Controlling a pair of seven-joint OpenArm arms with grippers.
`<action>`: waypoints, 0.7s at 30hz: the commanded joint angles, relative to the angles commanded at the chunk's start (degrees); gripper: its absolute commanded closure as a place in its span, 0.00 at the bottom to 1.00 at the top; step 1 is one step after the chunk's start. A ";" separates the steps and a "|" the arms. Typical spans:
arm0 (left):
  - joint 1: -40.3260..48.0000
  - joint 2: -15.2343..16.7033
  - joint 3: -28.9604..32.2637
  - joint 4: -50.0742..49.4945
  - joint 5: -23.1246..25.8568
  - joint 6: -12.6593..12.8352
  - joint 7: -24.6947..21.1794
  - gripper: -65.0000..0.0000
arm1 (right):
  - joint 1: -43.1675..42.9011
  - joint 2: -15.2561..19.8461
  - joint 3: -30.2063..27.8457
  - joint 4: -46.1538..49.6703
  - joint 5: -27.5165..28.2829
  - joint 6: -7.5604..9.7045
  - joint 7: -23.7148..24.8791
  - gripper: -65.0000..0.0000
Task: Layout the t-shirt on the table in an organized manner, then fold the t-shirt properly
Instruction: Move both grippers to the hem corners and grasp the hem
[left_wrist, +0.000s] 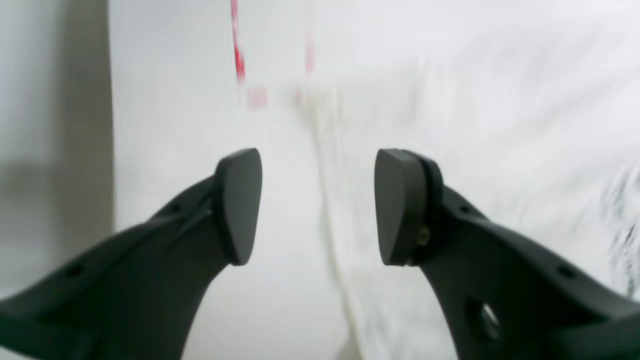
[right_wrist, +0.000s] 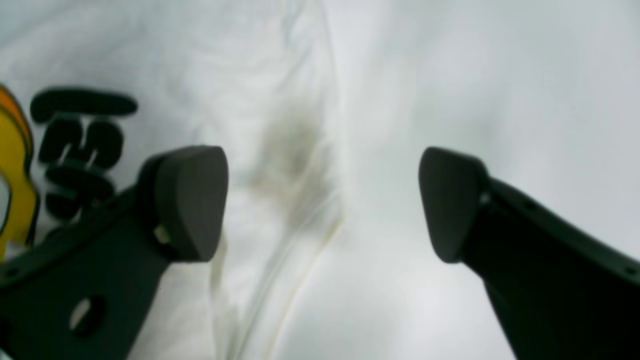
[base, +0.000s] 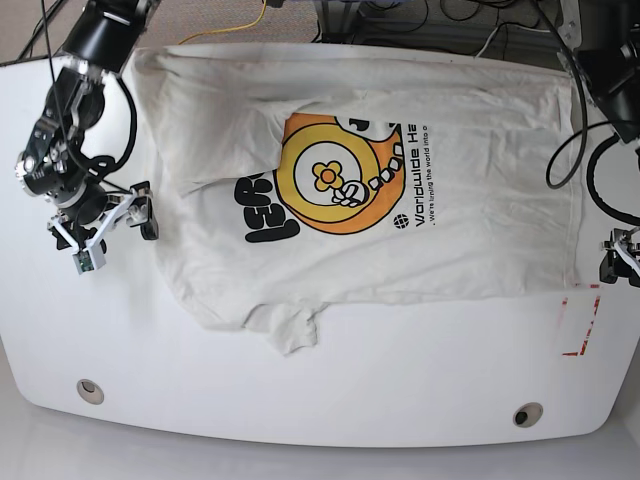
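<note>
Lying mostly flat across the white table (base: 330, 400), the off-white flower-print t-shirt (base: 380, 230) runs lengthwise between both arms. Right gripper (right_wrist: 322, 200), jaws apart and empty, hovers over its side edge; left gripper (left_wrist: 317, 205), also parted and empty, straddles the opposite hem. Motion blur obscures contact

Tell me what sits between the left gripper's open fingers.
In the left wrist view, the t-shirt edge and bare table lie between the left gripper fingers.
</note>
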 joint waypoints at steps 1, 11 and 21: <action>-0.97 0.00 0.97 -1.76 0.00 0.00 -1.67 0.49 | 2.29 -0.18 0.00 -2.29 -1.67 0.00 0.09 0.10; -5.45 0.00 7.38 -16.79 0.00 0.00 -15.74 0.49 | 16.26 -0.44 -1.85 -21.45 -9.23 0.00 6.15 0.10; -10.20 -0.35 12.57 -30.59 0.00 5.49 -27.43 0.49 | 23.12 -0.44 -3.25 -41.67 -12.66 0.00 17.32 0.10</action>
